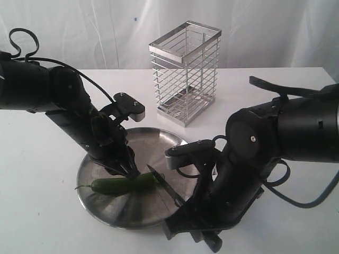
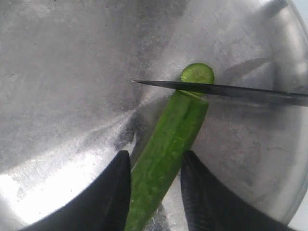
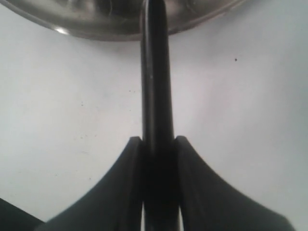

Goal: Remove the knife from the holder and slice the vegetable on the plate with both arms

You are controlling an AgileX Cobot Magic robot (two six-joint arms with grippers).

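My right gripper (image 3: 158, 144) is clamped on the knife (image 3: 155, 72), whose blade lies across the pepper (image 2: 168, 139) on the plate (image 2: 62, 72), a round slice (image 2: 197, 73) just beyond it. My left gripper (image 2: 156, 161) straddles the pepper; whether it pinches, I cannot tell. The holder (image 1: 185, 74) stands beyond the plate.

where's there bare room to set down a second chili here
Bare table left of the plate, and the strip between the holder and the right arm. Crowded: the plate's near half, where the left hand, vegetable, knife and right hand meet.
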